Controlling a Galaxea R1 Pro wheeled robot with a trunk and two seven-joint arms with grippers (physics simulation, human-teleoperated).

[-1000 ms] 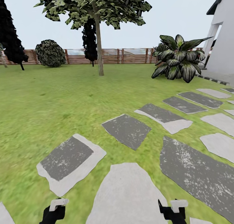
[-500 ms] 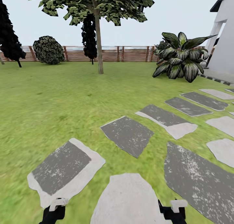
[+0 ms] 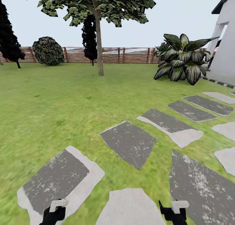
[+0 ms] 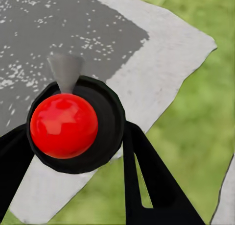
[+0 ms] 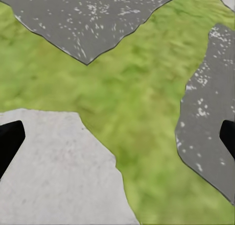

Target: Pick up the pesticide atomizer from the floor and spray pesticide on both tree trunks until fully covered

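The pesticide atomizer (image 4: 63, 125), dark-bodied with a round red top, sits between the black fingers of my left gripper (image 4: 74, 145), which is shut on it above a pale stone slab (image 4: 161, 63) of the floor. In the head view the left gripper (image 3: 54, 213) and right gripper (image 3: 173, 212) hang low at the frame's lower edge. My right gripper (image 5: 117, 137) is open with nothing between its fingers, over grass and slabs. One tree (image 3: 94, 4) with a grey-brown trunk (image 3: 99, 52) stands far ahead on the lawn.
Irregular grey stone slabs (image 3: 129, 141) cross the grass (image 3: 49, 97) from near to far right. A brown slat fence (image 3: 130, 55) closes the back, with a round bush (image 3: 49, 51), a narrow black-leaved tree (image 3: 89, 39), a big-leaved plant (image 3: 182, 60) and the white house (image 3: 225, 45).
The whole head view has shifted: the slabs have slid toward the lower edge and the far plants sit slightly larger, so the camera moved forward. Both grippers keep their place in the picture.
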